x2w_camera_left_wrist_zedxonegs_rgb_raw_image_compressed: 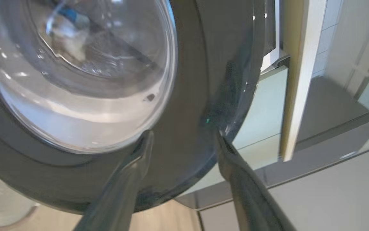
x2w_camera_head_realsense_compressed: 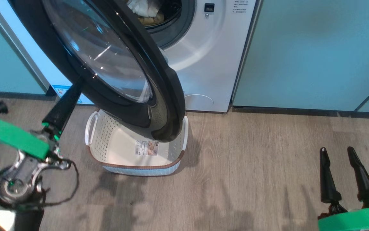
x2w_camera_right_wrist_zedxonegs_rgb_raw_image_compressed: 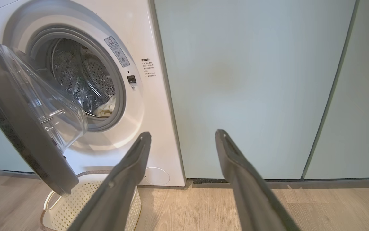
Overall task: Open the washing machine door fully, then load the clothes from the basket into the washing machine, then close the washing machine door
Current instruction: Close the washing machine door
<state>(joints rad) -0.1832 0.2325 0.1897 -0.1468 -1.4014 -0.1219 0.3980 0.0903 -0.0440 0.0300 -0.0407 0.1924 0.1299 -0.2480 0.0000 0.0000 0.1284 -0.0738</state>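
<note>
Clothes (x2w_camera_head_realsense_compressed: 144,11) lie inside the washing machine (x2w_camera_head_realsense_compressed: 210,64); left gripper (x2w_camera_left_wrist_zedxonegs_rgb_raw_image_compressed: 183,133) and right gripper (x2w_camera_head_realsense_compressed: 337,149) hold jaws wide, empty, so the left should push the washing machine door (x2w_camera_head_realsense_compressed: 113,64) steadily shut.

so the left arm (x2w_camera_head_realsense_compressed: 20,166) sits low left in the head view, green-banded wrist angled up and forward, jaws spread wide, long dark fingers (x2w_camera_left_wrist_zedxonegs_rgb_raw_image_compressed: 129,179) well apart. the right arm (x2w_camera_head_realsense_compressed: 354,219) is at lower right, jaws wide too, its fingers (x2w_camera_head_realsense_compressed: 327,179) pointing straight up.
</note>
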